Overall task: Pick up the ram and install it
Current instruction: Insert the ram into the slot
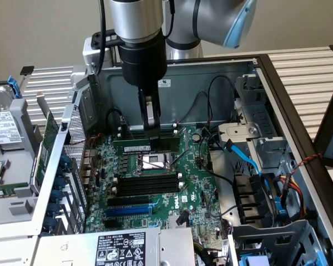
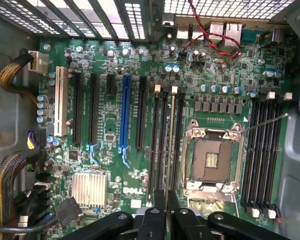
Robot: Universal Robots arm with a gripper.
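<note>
The end effector (image 1: 151,133) is clenched on the ram (image 1: 127,146), pinching it at the middle of its upper edge so the stick hangs level with its long edge down. In the exterior view the ram sits at twelve o'clock from the processor socket (image 1: 154,162). From the wrist, the ram (image 2: 169,145) shows edge-on as a thin line running out from the end effector (image 2: 166,207) along the memory slots (image 2: 157,145). Whether its lower edge touches a slot, I cannot tell.

The stick looks light, thin and stiff, but probably brittle. Its chips and contact edge would suffer from twisting, so the bare board at mid-length seems the sound place to hold. Its flat faces are likely smooth, and a central pinch may let it tip end to end.

The motherboard (image 1: 197,191) is crowded. A second set of slots (image 1: 147,185) lies at six o'clock from the socket, and a blue cable (image 1: 245,157) with black wiring lies at three o'clock. The computer case (image 1: 211,69) lies open on a slatted bench (image 1: 305,72), with a plain wall beyond at twelve o'clock.
</note>
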